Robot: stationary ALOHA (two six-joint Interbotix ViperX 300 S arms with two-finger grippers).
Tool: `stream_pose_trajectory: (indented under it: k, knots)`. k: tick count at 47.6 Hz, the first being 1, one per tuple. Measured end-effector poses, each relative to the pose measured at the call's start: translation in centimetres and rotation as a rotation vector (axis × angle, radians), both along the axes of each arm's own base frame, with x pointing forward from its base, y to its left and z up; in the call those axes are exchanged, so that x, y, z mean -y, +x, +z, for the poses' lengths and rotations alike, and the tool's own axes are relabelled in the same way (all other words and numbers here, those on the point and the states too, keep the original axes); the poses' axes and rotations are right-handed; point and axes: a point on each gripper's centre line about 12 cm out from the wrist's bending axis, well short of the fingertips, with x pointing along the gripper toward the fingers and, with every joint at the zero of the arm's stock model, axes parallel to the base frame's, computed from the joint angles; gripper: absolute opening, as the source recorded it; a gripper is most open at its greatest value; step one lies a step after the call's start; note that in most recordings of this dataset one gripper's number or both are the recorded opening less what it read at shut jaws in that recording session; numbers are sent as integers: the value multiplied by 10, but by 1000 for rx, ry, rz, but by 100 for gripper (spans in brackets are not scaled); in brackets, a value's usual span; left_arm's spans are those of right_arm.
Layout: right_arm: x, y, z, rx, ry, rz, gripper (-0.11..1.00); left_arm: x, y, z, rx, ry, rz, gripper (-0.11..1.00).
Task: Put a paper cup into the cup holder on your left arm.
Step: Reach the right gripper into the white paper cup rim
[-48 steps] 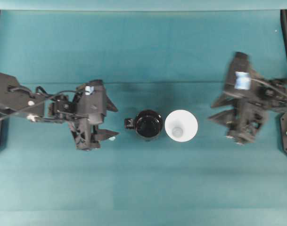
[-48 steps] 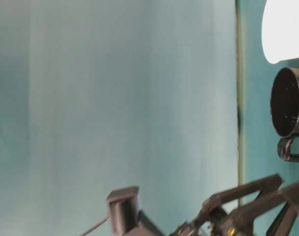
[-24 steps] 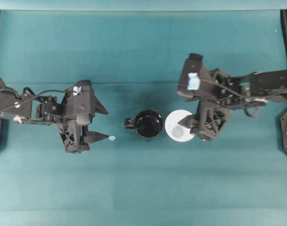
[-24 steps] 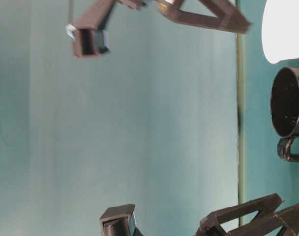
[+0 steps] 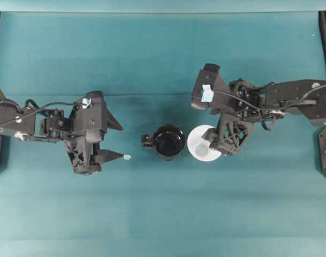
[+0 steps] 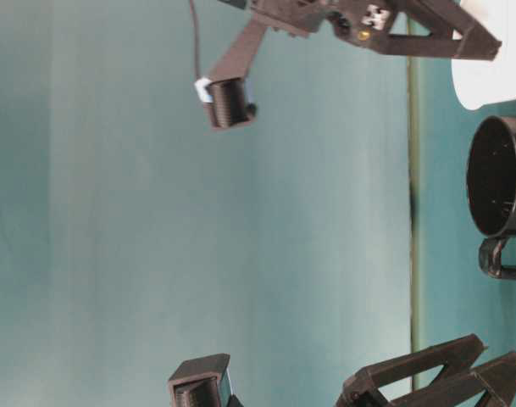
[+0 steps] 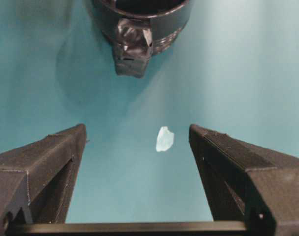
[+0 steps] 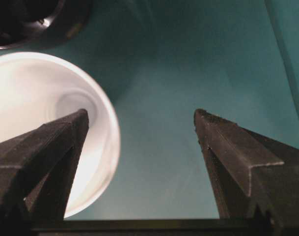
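A small white tapered paper cup [image 5: 203, 144] stands upright on the teal cloth-covered table [image 5: 163, 214], its wide rim just beside the glossy black mug-like cup holder [image 5: 168, 142], whose small knob handle points toward the left arm. The two sit close together in the middle, within reach of both arms. The right gripper [image 5: 215, 140] hangs over the cup's right edge with its jaws spread wide and nothing between them; in the right wrist view one finger [image 8: 46, 147] sits above the cup's open mouth and the other [image 8: 237, 152] is out over bare table, so the rim wall falls between them, a likely line-up for pinching the cup by its rim. The left gripper [image 5: 110, 143] waits well apart from the holder, jaws likewise released and empty, facing the handle, probably to steady the holder. A small pale scrap [image 7: 164, 138] lies on the cloth between its fingers. The cup is not yet lifted or held.
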Motion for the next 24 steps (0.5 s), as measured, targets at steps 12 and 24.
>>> stream_pose_trajectory:
  k: [12,24]
  knots:
    - [-1,1,-6,-15,2,3,85,0,0,0,2,0,-2,88]
    - [-4,1,-6,-15,3,11,57,0,0,0,0,0,0,88]
